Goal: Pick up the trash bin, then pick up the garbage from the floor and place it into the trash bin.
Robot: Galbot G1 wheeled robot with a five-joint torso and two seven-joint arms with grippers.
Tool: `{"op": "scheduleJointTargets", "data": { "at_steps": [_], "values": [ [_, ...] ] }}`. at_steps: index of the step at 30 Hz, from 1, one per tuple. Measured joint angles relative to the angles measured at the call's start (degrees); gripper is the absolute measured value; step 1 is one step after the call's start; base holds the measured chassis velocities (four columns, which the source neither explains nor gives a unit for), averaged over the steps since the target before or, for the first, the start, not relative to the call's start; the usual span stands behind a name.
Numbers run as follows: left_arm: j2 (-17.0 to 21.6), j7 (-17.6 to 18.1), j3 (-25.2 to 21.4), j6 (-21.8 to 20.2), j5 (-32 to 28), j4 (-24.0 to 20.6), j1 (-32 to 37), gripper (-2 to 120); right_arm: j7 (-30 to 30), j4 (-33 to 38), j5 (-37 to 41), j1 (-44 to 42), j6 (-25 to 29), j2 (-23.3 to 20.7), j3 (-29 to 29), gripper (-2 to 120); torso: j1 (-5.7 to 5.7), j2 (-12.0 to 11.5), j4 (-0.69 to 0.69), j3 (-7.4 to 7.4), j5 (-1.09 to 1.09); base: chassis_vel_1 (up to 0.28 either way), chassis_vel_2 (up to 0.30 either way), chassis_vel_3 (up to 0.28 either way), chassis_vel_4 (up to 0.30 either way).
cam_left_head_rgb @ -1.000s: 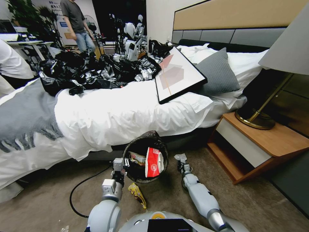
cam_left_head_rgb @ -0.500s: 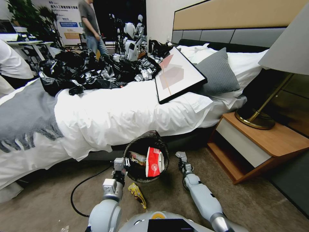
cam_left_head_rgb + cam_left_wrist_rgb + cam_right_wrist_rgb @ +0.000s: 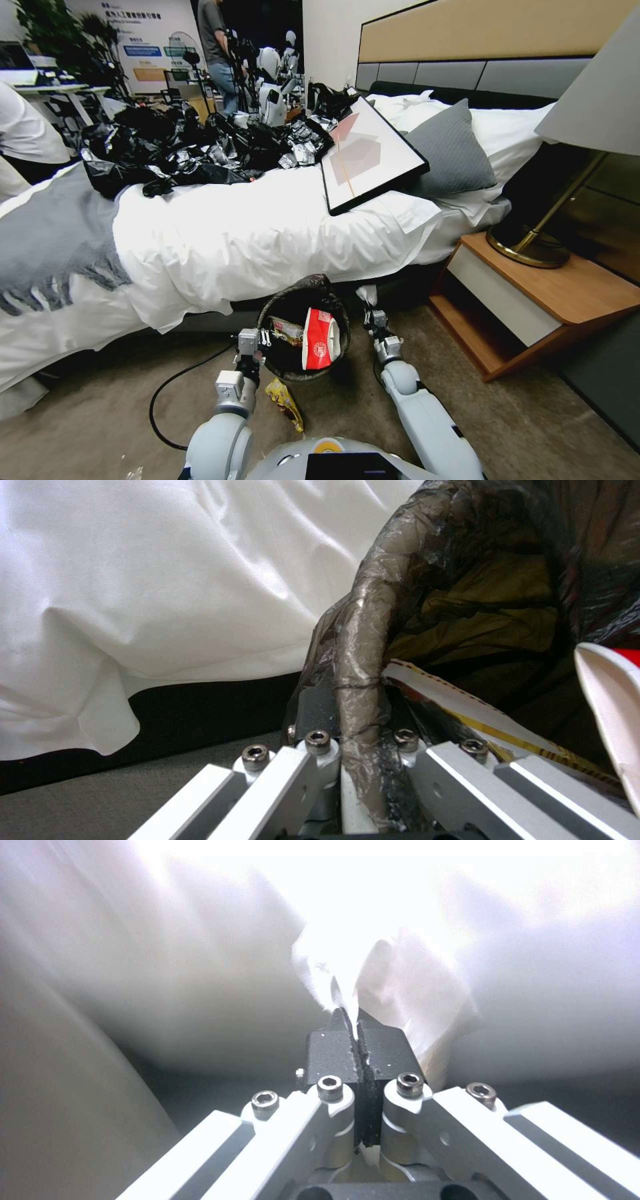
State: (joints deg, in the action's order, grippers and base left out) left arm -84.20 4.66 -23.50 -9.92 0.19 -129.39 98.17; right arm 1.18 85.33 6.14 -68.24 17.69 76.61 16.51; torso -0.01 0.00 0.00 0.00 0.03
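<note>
With our left gripper clamped on the bin rim, we should carry the paper, pinched in our right gripper, squarely over the opening before freeing it.

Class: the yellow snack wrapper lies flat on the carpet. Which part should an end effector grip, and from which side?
Probably from above, across the narrow width of the yellow snack wrapper. It lies flat and elongated on the carpet, so no raised edge offers a side approach; its crumpled middle seems the easiest part to pinch.

The left claw pinches the bag-lined rim of the trash bin.
</note>
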Motion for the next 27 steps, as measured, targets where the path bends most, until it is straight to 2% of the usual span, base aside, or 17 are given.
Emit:
{"op": "scheduleJointTargets", "data": {
  "at_steps": [2, 3, 4, 5, 7, 8, 9, 18, 27],
  "values": [
    [0.0, 0.0, 0.0, 0.0, 0.1, 0.2, 0.0, 0, -5.2, 6.3, 0.8, -2.9, 3.2, -0.8, 0.1, 0, 0.0, 0.0, -0.01, 0.0, -0.02, 0.0, 0.0, 0.0, 0.0],
    [0.0, 0.0, 0.0, 0.0, 0.1, 0.2, 0.0, 0, -5.2, 6.3, 0.8, -2.9, 3.2, -0.8, 0.1, 0, 0.0, 0.0, -0.01, 0.0, -0.02, 0.0, 0.0, 0.0, 0.0],
    [0.1, 0.0, 0.2, 0.0, 0.1, 0.4, 0.0, 0, -9.3, 14.2, 1.9, -5.4, 5.2, -1.3, -0.3, 0, 0.0, 0.0, 0.0, -0.01, -0.06, 0.0, 0.0, 0.0, 0.0],
    [0.1, 0.0, 0.3, 0.0, 0.1, 0.4, 0.0, 0, -11.5, 18.4, 2.6, -7.0, 5.8, -1.6, -1.0, 0, 0.0, 0.0, 0.0, 0.0, -0.06, 0.0, 0.0, 0.0, 0.0],
    [0.2, 0.1, 0.3, 0.0, 0.1, 0.5, -0.1, 0, -14.8, 25.5, 3.3, -10.1, 6.6, -2.1, -2.7, 0, 0.0, 0.0, 0.01, 0.0, -0.04, 0.0, 0.0, 0.0, 0.0],
    [0.2, 0.1, 0.3, 0.0, 0.1, 0.5, -0.1, 0, -14.8, 25.5, 3.3, -10.1, 6.6, -2.1, -2.7, 0, 0.0, 0.0, 0.01, 0.0, -0.04, 0.0, 0.0, 0.0, 0.0],
    [0.3, 0.0, 0.5, -0.1, 0.1, 0.8, -0.3, 0, -17.0, 29.1, 3.1, -12.7, 7.9, -3.3, -4.5, 0, 0.0, 0.0, -0.01, 0.0, -0.04, 0.0, 0.0, 0.0, 0.0],
    [0.3, 1.1, 2.3, -1.9, 0.3, 0.7, 0.2, 0, -15.9, 28.5, 1.4, -14.3, 8.2, -8.7, -13.7, 0, 0.0, 0.0, 0.0, 0.0, -0.03, 0.0, 0.0, 0.0, 0.0],
    [0.2, 1.5, 2.6, -2.3, 0.4, 0.2, 0.4, 0, -14.6, 24.6, 1.1, -13.0, 7.5, -9.0, -16.5, 0, 0.01, 0.0, 0.0, 0.0, -0.03, 0.0, 0.0, 0.0, 0.0]
  ]
}}
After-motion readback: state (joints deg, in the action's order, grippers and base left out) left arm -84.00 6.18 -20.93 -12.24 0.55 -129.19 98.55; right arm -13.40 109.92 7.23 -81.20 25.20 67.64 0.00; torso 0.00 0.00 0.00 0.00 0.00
